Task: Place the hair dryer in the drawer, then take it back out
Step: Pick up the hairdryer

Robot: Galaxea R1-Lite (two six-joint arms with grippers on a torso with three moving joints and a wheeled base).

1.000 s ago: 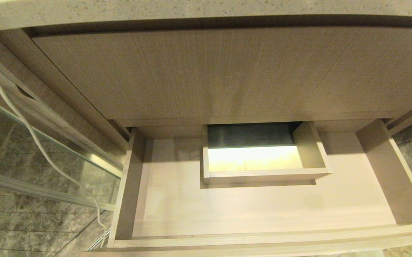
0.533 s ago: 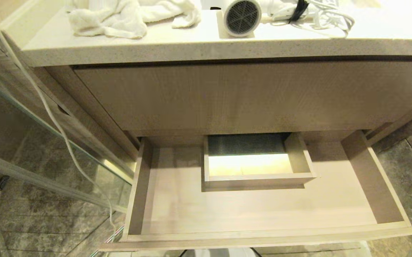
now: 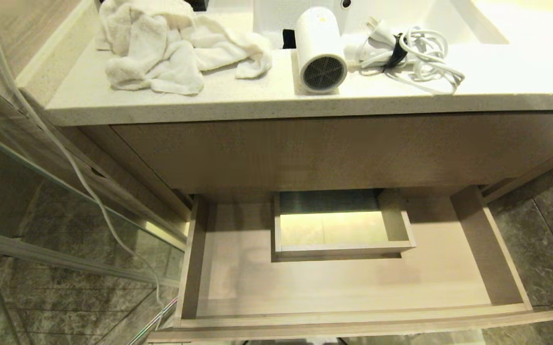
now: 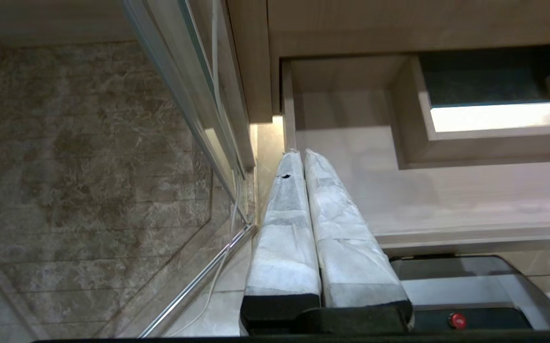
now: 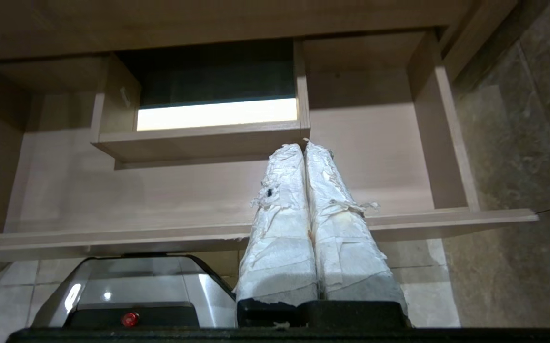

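White hair dryer [image 3: 320, 48] up on the counter, wood-grain drawer [image 3: 487, 249] pulled open and bare below it

Wood panel separates the two: the dryer lies on the stone countertop [image 3: 257, 98] above the drawer, its fat barrel running front to back with the grilled end facing the robot, near the counter's front edge and about centred, so by my reading neither arm is clearly nearer. Its bundled cord [image 3: 410, 50] rests just beside it on the right, a crumpled towel [image 3: 171, 48] on the left. Both arms hang low before the drawer front: left gripper [image 4: 303, 155] and right gripper [image 5: 302, 147] each have padded fingers pressed together, empty. The pick-up is not yet begun
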